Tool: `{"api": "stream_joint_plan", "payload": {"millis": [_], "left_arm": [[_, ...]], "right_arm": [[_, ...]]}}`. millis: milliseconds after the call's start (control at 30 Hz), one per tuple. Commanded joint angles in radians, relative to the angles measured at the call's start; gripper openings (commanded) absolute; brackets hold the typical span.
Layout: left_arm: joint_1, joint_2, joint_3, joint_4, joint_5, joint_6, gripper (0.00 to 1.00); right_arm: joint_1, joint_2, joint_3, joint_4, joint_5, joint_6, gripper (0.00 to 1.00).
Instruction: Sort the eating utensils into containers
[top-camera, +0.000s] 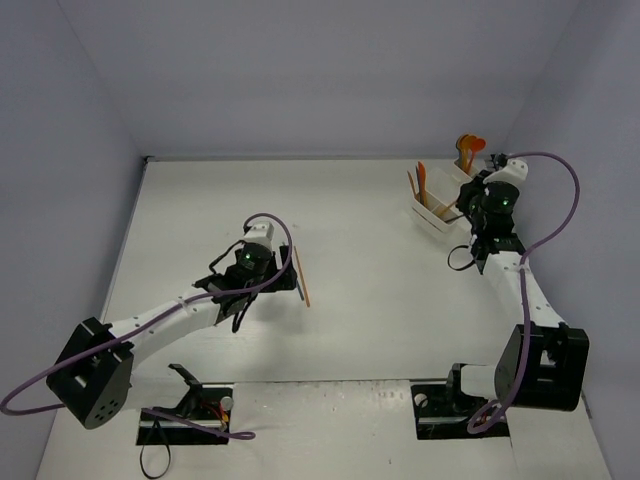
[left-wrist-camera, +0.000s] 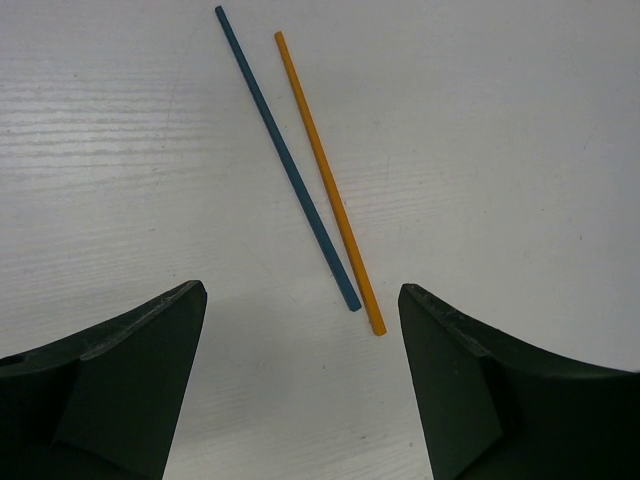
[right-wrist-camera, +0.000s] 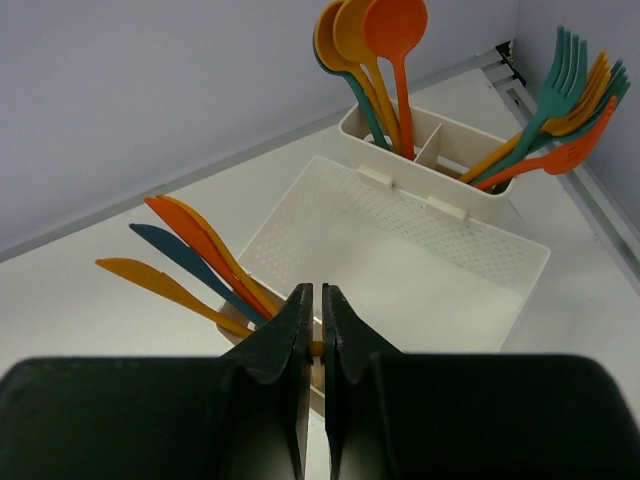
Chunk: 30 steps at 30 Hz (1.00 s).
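Under my left pincer (left-wrist-camera: 300, 292), jaws wide, a dark blue utensil (left-wrist-camera: 285, 160) and an orange utensil (left-wrist-camera: 325, 180) lie close together on the desk (left-wrist-camera: 520, 120), well apart from the containers (top-camera: 432, 216). Closing could catch both, or skid one away. My right pincer (right-wrist-camera: 311, 300) sits closed at the containers.

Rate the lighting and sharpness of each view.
Top external: soft, even light, only faint shadows under the arms on the table. Left wrist: blue stick and orange stick crisp, the left hand dark with little detail. Right wrist: spoons and forks sharp without harsh glare, the right hand a near-black foreground mass pinching an orange sliver.
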Motion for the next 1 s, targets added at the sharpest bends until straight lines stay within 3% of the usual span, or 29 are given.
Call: {"api": "stream_joint_plan", "payload": {"millis": [0,133,233,500,800,967], "left_arm": [[0.008,0.024,0.059,0.019,-0.003,-0.044,0.75],[0.008,0.055,0.081,-0.025,-0.021,-0.061,0.75],[0.008,0.074,0.100,-0.049,-0.031,-0.071,0.75],[0.008,0.171,0.179,-0.146,-0.088,-0.145,0.72],[0.009,0.355,0.312,-0.228,-0.089,-0.188,0.52],[0.009,0.395,0.350,-0.249,-0.092,-0.204,0.47]], "right_arm": [[-0.007,0.002,0.004,0.109,-0.005,0.017,0.11],[-0.005,-0.025,0.007,0.098,-0.021,0.015,0.35],[-0.005,-0.046,0.043,0.049,-0.025,0.003,0.43],[0.018,-0.144,0.160,-0.145,0.021,-0.042,0.55],[0.114,-0.228,0.131,-0.232,-0.012,-0.031,0.62],[0.144,-0.245,0.092,-0.250,-0.069,-0.018,0.66]]}}
